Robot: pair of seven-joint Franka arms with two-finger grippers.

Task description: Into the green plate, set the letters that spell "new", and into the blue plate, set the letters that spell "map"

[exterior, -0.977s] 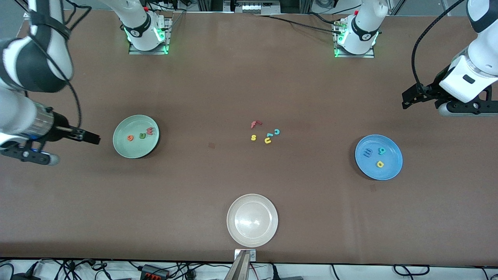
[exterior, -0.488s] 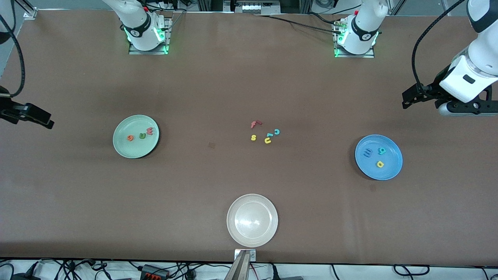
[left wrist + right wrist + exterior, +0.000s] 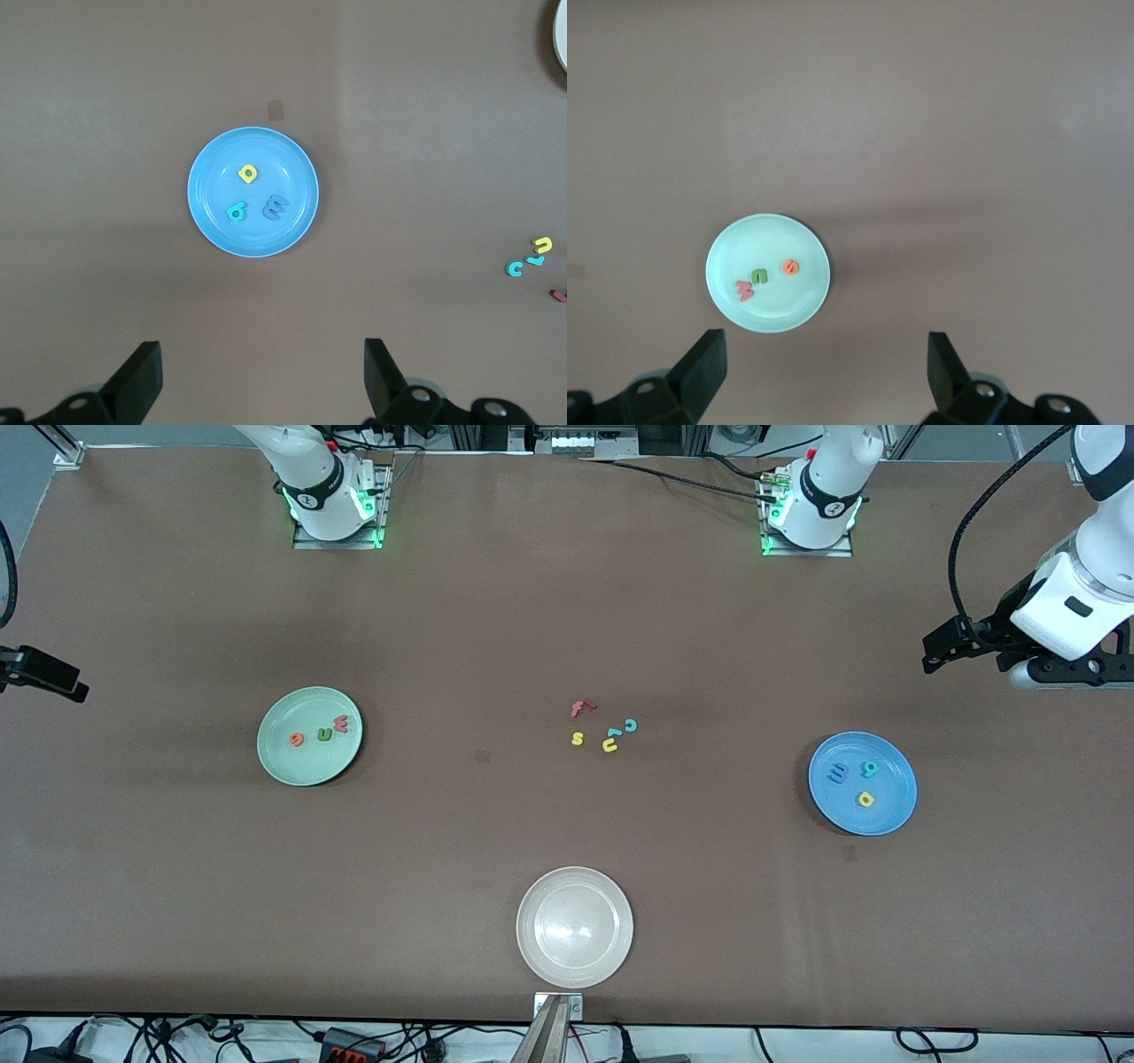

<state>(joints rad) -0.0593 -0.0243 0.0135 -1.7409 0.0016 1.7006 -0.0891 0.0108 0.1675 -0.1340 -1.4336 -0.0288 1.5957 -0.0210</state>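
Note:
The green plate [image 3: 288, 766] [image 3: 735, 252] lies toward the right arm's end and holds the olive n [image 3: 325, 734] [image 3: 759, 276], the orange e [image 3: 298, 739] [image 3: 791, 266] and the pinkish w [image 3: 341, 724] [image 3: 744, 289]. Toward the left arm's end, the blue plate [image 3: 842, 812] [image 3: 213, 173] holds the blue m [image 3: 837, 773] [image 3: 275, 207], the teal a [image 3: 870, 769] [image 3: 236, 212] and the yellow p [image 3: 866, 800] [image 3: 249, 173]. My left gripper [image 3: 946, 651] [image 3: 263, 372] hangs open and empty over bare table beside the blue plate. My right gripper [image 3: 49, 675] [image 3: 824, 363] is open and empty, high over the table's edge beside the green plate.
A whitish-beige plate [image 3: 611, 957] sits near the front edge with nothing in it. Mid-table lie loose letters: a red f [image 3: 581, 708], a yellow s [image 3: 578, 739], a teal c [image 3: 631, 725], a yellow u [image 3: 609, 746] and a small teal piece [image 3: 613, 733].
My right arm has pulled away from beside the green plate to the table's end and is mostly out of the front view. The left hand shifted slightly. Letters and plates stayed put.

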